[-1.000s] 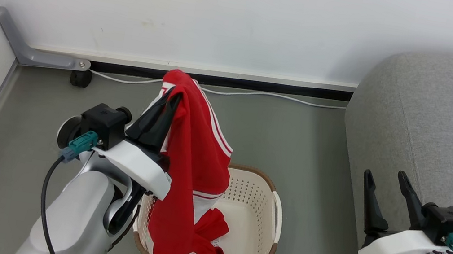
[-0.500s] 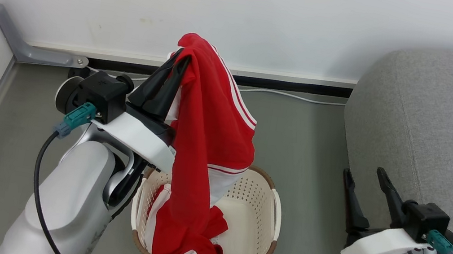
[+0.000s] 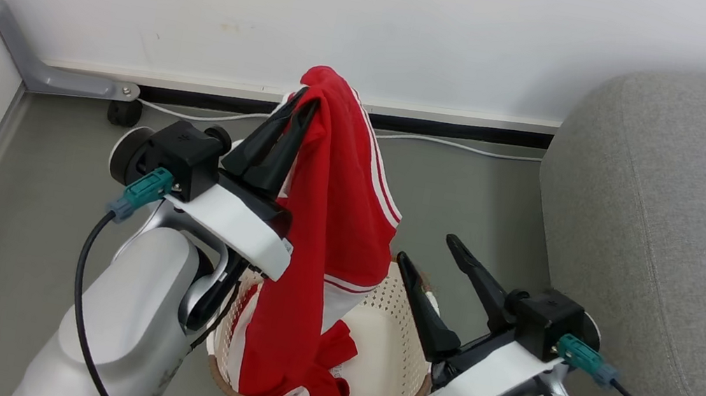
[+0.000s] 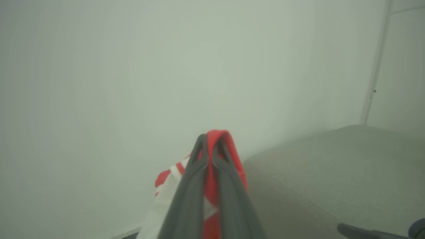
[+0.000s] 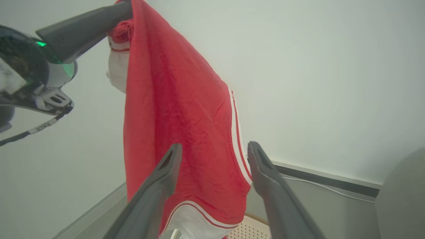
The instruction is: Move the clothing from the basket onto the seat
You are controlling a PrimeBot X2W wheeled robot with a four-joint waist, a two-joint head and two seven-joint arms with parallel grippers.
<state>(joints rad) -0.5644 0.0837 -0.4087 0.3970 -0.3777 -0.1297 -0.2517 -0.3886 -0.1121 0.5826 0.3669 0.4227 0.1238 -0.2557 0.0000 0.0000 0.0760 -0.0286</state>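
My left gripper (image 3: 308,100) is shut on the top of a red garment with white stripes, the clothing (image 3: 330,208), and holds it up above the basket (image 3: 401,347). The garment's lower end still hangs into the cream basket, where more red fabric lies bunched. In the left wrist view the left gripper (image 4: 209,139) pinches a red fold of the clothing (image 4: 232,156). My right gripper (image 3: 424,248) is open beside the basket's right rim. In the right wrist view the right gripper (image 5: 215,147) points at the hanging clothing (image 5: 186,99), apart from it. The grey seat (image 3: 677,207) is at the right.
The basket stands on a grey floor near a white wall (image 3: 424,18). A white cable (image 3: 460,147) runs along the baseboard. A grey bracket with a black caster (image 3: 123,112) sits in the left corner. Floor lies open between the basket and the seat.
My left gripper has lifted the garment higher and shifted it slightly right. My right arm has swung left from the seat's edge to the basket's right side, still open.
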